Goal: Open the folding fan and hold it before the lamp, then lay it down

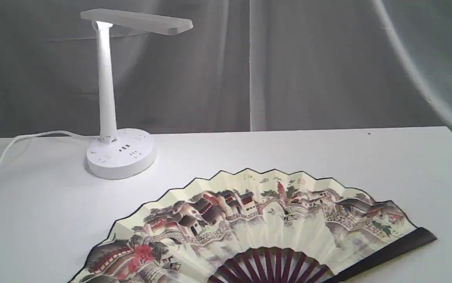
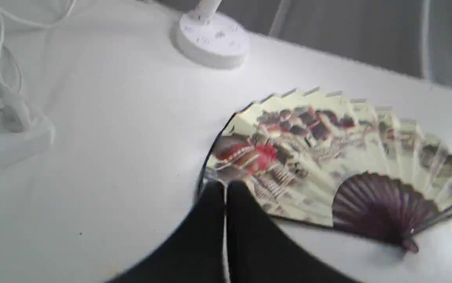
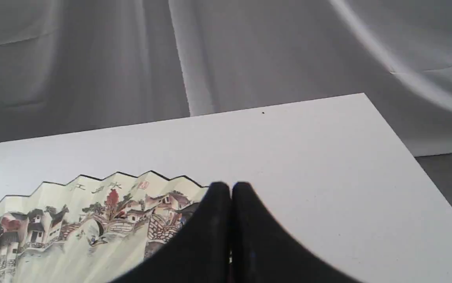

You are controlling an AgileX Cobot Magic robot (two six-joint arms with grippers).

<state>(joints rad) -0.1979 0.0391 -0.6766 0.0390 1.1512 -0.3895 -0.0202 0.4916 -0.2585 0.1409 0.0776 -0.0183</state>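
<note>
A: Where's the large pleated cream paper fan with the maroon ribs?

B: Spread open, flat on the white tabletop, apart from the white plastic desk lamp.

A: The claws?

B: The left claw and right claw are pinched shut and empty, one above each end.

A: Step?

B: Laying down looks done. Next, lift clear without snagging the paper.

lamp back left, fan front, table free between

The folding fan's pivot runs off the exterior view's bottom edge. The left wrist view is blurred and crops the lamp above its base. The right pincer hides one end of the folding fan.
</note>
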